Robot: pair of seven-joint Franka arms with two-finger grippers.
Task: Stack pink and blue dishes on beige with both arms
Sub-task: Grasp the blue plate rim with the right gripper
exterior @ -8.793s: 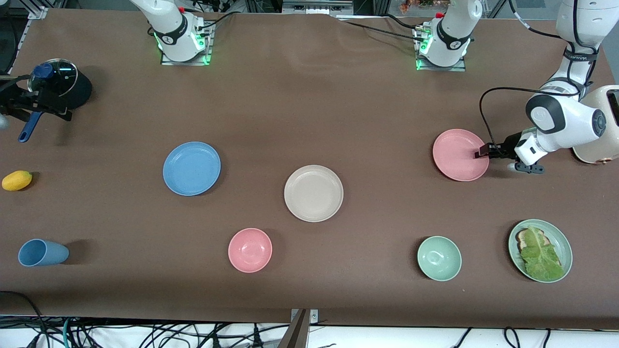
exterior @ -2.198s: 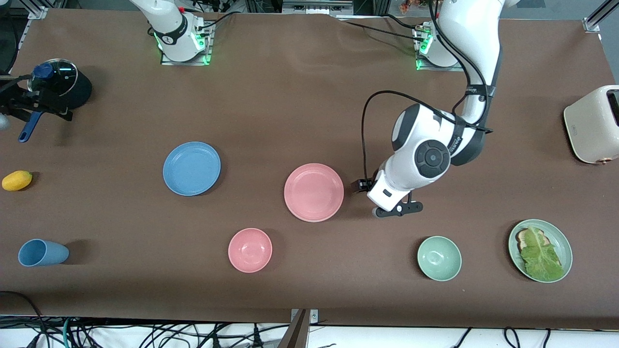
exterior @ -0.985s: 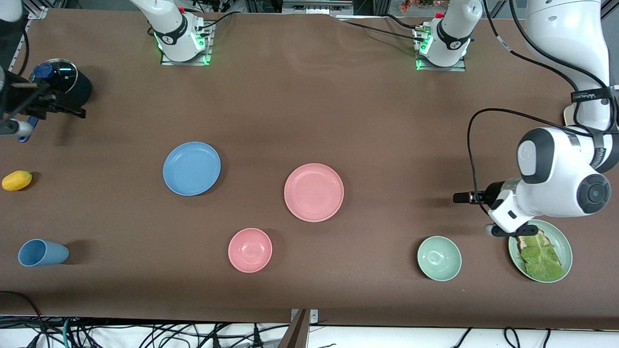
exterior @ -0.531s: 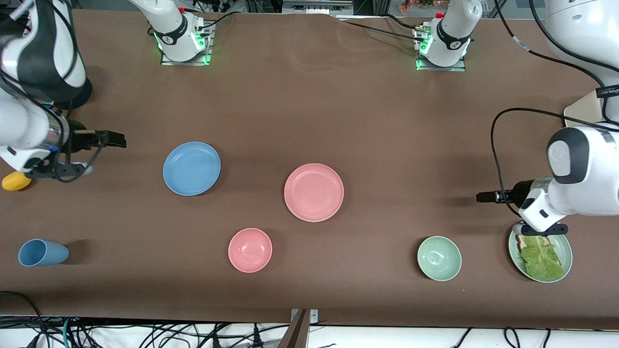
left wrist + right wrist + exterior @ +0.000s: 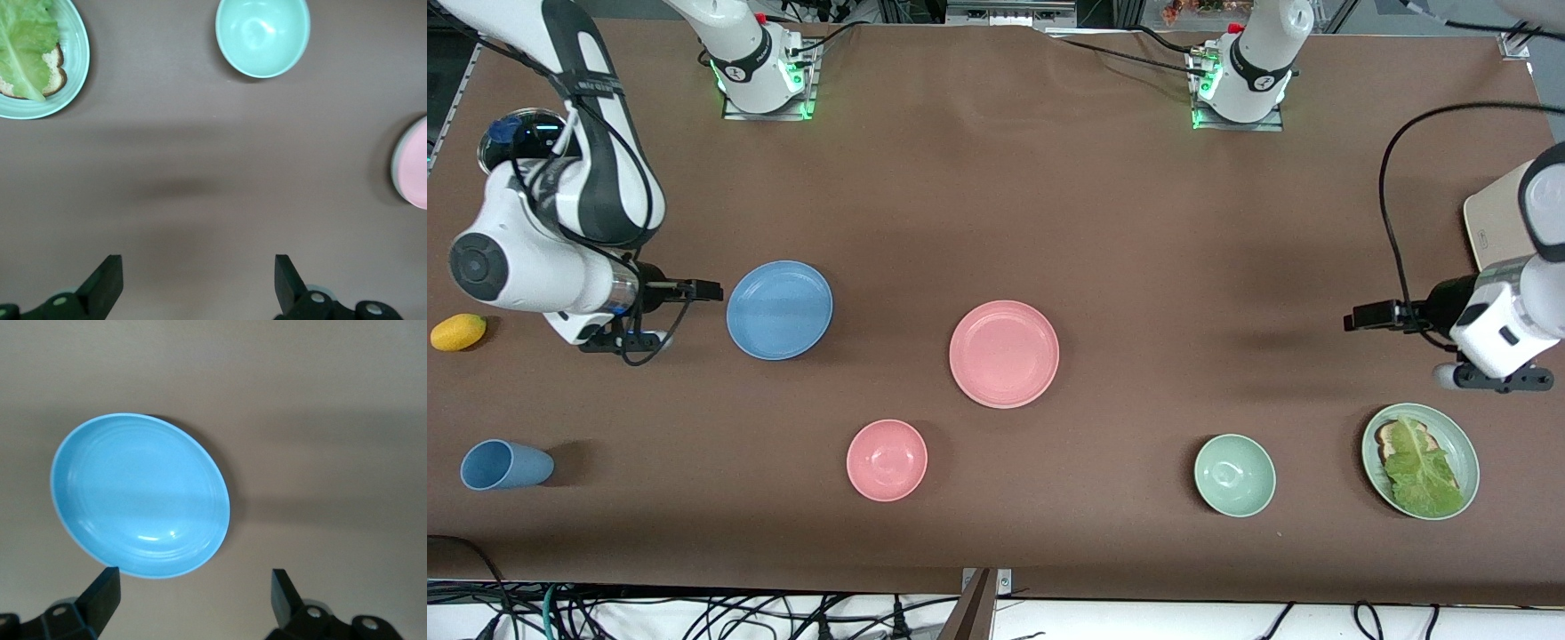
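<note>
The pink plate (image 5: pixel 1004 354) lies in the middle of the table on top of the beige plate, which it covers in the front view. In the left wrist view a thin pale rim (image 5: pixel 394 167) shows beside the pink plate (image 5: pixel 415 167). The blue plate (image 5: pixel 779 309) lies flat toward the right arm's end. My right gripper (image 5: pixel 710 290) is open and still well above the table, just beside the blue plate (image 5: pixel 140 495), with nothing between its fingers (image 5: pixel 195 580). My left gripper (image 5: pixel 1356 317) hangs open and empty (image 5: pixel 198 261) over bare table near the toaster.
A small pink bowl (image 5: pixel 887 460), a pale green bowl (image 5: pixel 1234 475) and a green plate with toast and lettuce (image 5: pixel 1420 460) lie nearer the camera. A blue cup (image 5: pixel 505 465), a yellow fruit (image 5: pixel 458 332), a lidded black pot (image 5: pixel 525 142) and a toaster (image 5: pixel 1507 222) are at the table's ends.
The left arm carried the pink plate onto the beige plate, let go and drew back toward its own end. The right arm swung from the pot to beside the blue plate.
</note>
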